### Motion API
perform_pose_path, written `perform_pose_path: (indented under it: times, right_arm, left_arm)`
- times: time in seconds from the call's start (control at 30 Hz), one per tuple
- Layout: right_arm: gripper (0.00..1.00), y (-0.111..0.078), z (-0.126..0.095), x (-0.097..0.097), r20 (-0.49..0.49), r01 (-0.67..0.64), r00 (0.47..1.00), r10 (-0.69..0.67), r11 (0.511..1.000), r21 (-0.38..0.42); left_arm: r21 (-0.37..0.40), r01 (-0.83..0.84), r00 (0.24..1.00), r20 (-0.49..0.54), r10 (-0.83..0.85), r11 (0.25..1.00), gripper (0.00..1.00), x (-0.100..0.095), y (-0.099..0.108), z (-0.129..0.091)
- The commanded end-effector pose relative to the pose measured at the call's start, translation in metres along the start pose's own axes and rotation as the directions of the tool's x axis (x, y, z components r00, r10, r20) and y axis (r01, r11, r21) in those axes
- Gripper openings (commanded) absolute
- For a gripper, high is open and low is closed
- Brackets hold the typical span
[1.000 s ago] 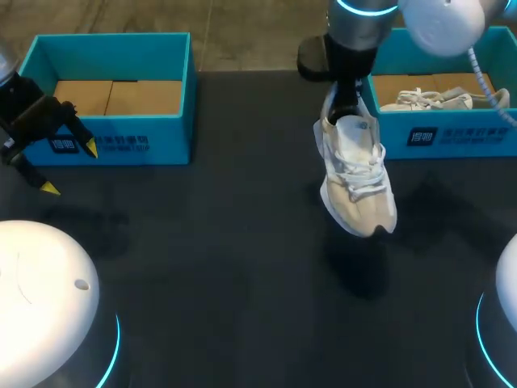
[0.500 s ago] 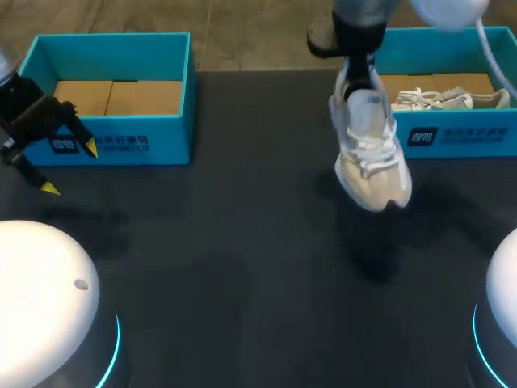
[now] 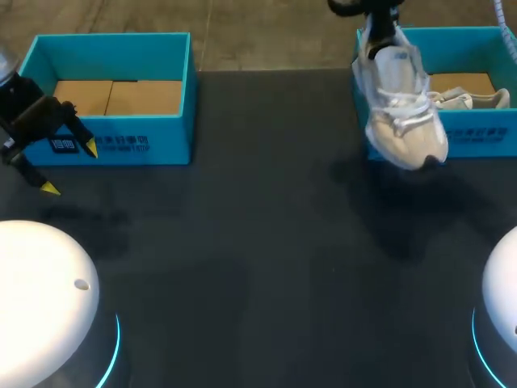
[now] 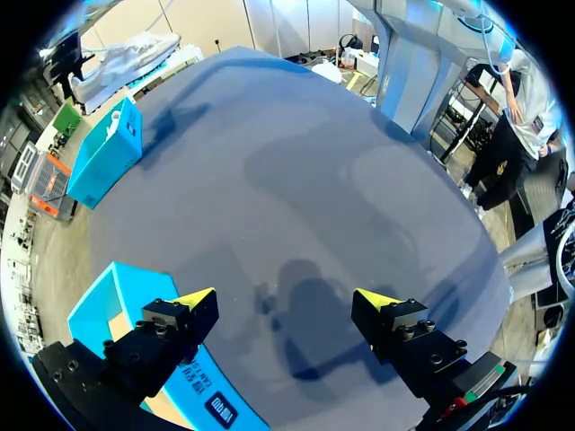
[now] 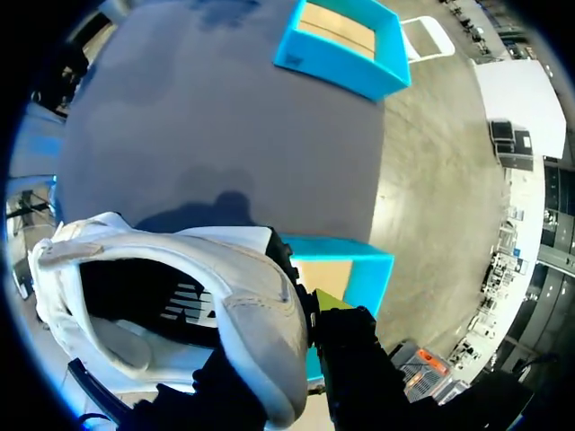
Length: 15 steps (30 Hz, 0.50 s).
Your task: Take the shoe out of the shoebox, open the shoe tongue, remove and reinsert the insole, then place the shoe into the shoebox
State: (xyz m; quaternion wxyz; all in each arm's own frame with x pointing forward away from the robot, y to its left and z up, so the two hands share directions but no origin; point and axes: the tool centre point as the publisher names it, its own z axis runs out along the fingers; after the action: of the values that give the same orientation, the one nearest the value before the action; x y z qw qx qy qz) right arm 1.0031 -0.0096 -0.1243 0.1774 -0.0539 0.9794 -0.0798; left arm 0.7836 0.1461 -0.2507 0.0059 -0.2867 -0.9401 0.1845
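Note:
A white and beige sneaker (image 3: pixel 401 113) hangs toe-down in the air over the front left corner of the right blue shoebox (image 3: pixel 485 136). My right gripper (image 3: pixel 378 28) is shut on its heel collar. In the right wrist view the sneaker (image 5: pixel 180 278) opens toward the camera and my right gripper (image 5: pixel 307 310) pinches its heel rim, one yellow fingertip (image 5: pixel 329 299) showing outside. A second white shoe (image 3: pixel 462 99) lies inside that box. My left gripper (image 3: pixel 71 168) stands open in front of the left shoebox (image 3: pixel 113 145), holding nothing; its own view shows the left gripper (image 4: pixel 286 298) over bare tabletop.
The left shoebox (image 4: pixel 94 319) holds only brown cardboard and lies beside one of my left fingers. The right shoebox (image 5: pixel 355 269) lies just under the held sneaker. The dark tabletop (image 3: pixel 258 242) stretches between the two boxes.
My right arm has carried the sneaker up and to the right, from the table's middle to the right shoebox's corner. The left arm has not moved.

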Motion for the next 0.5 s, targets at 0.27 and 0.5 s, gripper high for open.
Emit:
perform_pose_path:
  times: [0.27, 0.5]
  right_arm:
    - [0.0, -0.047, 0.035, -0.071, -0.082, -0.007, 0.997, 0.007, 1.0, -0.01]
    - [0.0, -0.063, 0.04, -0.084, -0.098, -0.038, 0.994, 0.04, 0.999, 0.017]
  left_arm:
    - [-0.004, 0.0, 1.0, -0.001, 0.0, 1.0, 1.0, 0.001, -0.001, 0.0]
    - [-0.004, 0.0, 1.0, -0.001, 0.0, 1.0, 1.0, 0.001, -0.001, 0.0]
